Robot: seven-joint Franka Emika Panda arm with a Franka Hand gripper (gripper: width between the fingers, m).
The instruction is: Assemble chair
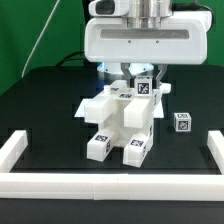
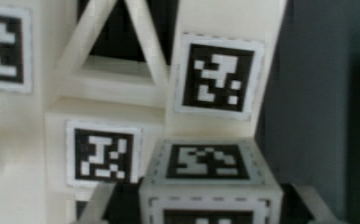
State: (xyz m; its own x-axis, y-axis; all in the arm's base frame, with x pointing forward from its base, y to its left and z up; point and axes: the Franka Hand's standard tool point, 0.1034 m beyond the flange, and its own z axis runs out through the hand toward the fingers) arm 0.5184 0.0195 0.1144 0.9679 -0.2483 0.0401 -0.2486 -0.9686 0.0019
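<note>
End effector just above chair; fingers closed on a small tagged block. Wrist view: chair tags blurred, cropped. Loose block below, exterior view's right, on desk.

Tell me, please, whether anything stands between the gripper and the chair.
A small tagged block does, held between the fingers. The gripper sits right at the top of the chair, whose tagged faces fill the wrist view. The small loose block lies apart, toward the exterior view's right.
</note>
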